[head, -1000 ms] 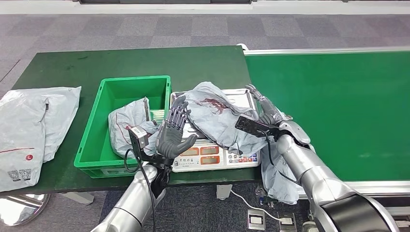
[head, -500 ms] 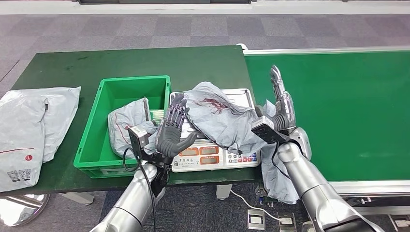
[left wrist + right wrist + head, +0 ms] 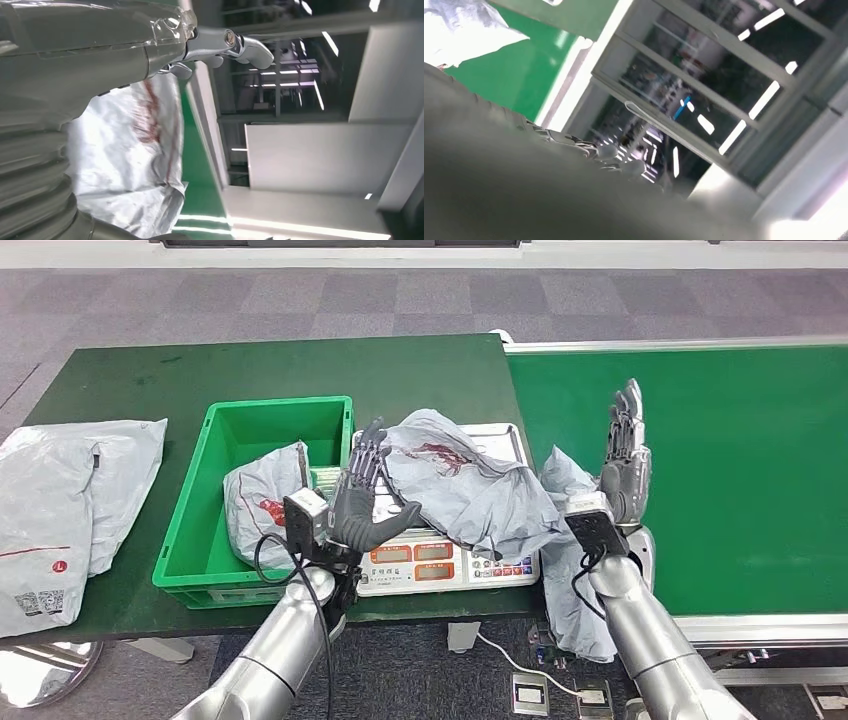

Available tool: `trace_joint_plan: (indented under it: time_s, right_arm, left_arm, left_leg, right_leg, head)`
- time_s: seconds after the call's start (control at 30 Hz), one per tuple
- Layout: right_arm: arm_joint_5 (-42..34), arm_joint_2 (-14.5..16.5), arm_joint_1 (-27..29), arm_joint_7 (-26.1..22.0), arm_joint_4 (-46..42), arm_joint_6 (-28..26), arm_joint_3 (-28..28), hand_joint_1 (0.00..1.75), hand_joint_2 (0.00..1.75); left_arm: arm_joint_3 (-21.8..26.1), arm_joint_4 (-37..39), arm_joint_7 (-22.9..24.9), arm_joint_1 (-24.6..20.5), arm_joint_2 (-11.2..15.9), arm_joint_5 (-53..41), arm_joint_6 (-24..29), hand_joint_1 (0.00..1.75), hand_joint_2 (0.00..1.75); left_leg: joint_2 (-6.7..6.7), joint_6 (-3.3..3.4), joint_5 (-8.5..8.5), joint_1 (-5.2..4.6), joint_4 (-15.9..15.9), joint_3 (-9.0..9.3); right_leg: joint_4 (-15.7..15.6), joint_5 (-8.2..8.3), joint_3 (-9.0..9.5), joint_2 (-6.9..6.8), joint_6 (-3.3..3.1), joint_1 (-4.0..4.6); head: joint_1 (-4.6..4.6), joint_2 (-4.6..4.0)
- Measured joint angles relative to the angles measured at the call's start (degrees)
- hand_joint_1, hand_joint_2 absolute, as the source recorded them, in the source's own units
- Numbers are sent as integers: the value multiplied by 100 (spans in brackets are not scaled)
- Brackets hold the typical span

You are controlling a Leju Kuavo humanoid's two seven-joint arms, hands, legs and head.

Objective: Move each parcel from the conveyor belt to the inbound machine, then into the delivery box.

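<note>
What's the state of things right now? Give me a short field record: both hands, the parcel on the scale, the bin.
left hand: open, raised beside the scale, holding nothing
right hand: open, upright over the conveyor belt, clear of the parcel
parcel on scale: grey bag draped over the scale, another bag hanging off the table edge
green bin: holds one grey parcel
spare bags: on the table, left of the bin
</note>
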Motion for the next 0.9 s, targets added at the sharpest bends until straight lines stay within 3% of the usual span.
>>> trace_joint_plan:
  time_s: [0.17, 0.33, 0.43, 0.53, 0.57, 0.7, 0.83, 0.9]
  right_arm:
    - [170, 115, 587, -2, -1112, -90, -376, 0, 175]
    - [184, 156, 869, -1, -1645, -97, -618, 0, 175]
    - [199, 205, 1119, -1, -1887, -98, -692, 0, 175]
    - [214, 265, 1374, -1, -2067, -96, -702, 0, 175]
    - [209, 284, 1445, 0, -2110, -87, -702, 0, 175]
    - [194, 352, 1607, 1, -2153, 102, -741, 0, 175]
    - [351, 509, 1697, 5, -2153, 577, -925, 0, 175]
    - [396, 579, 1728, 5, -2153, 693, -1001, 0, 175]
  left_arm:
    - [-774, 743, 344, -600, -163, 38, 683, 0, 175]
    - [-1200, 1152, 658, -888, -239, -138, 593, 0, 175]
    - [-1781, 1378, 2128, -1104, -268, -724, 135, 0, 175]
    - [-2438, 1449, 3602, -1204, -270, -732, 11, 0, 175]
    - [-2634, 1477, 3843, -1244, -271, -679, 20, 0, 175]
    - [-3297, 1622, 4053, -1468, -272, -653, 121, 0, 175]
    - [-4172, 1720, 5102, -1697, -275, -1181, -85, 0, 175]
    - [-4535, 1757, 5345, -1791, -279, -1264, -134, 0, 175]
  left_leg:
    - [5, 1, -5, -1, -1, 1]
    - [10, 1, -4, -1, 0, 4]
    - [-6, 2, -3, 0, -1, 6]
    - [-3, 1, -6, -1, -1, 5]
    - [3, 0, -7, -1, -1, 5]
    - [9, 1, -9, -1, -1, 6]
    - [10, 0, -9, 0, -2, 14]
    - [12, -1, -10, 0, -2, 22]
  right_leg:
    - [-1, 0, 1, 2, 1, 0]
    - [-2, 0, 0, 4, 0, 0]
    - [-3, -3, 11, -10, 2, 0]
    - [-2, -5, 11, -5, 1, 0]
    - [-2, -4, 9, 0, 1, 0]
    - [-3, -5, 8, 5, 1, 0]
    - [-3, -5, 18, 5, 1, 1]
    - [-3, -5, 23, 7, 1, 1]
  head:
    - [0, 0]
    - [0, 0]
    - [0, 0]
    - [0, 0]
    - [0, 0]
    - [0, 0]
    - [0, 0]
    - [0, 0]
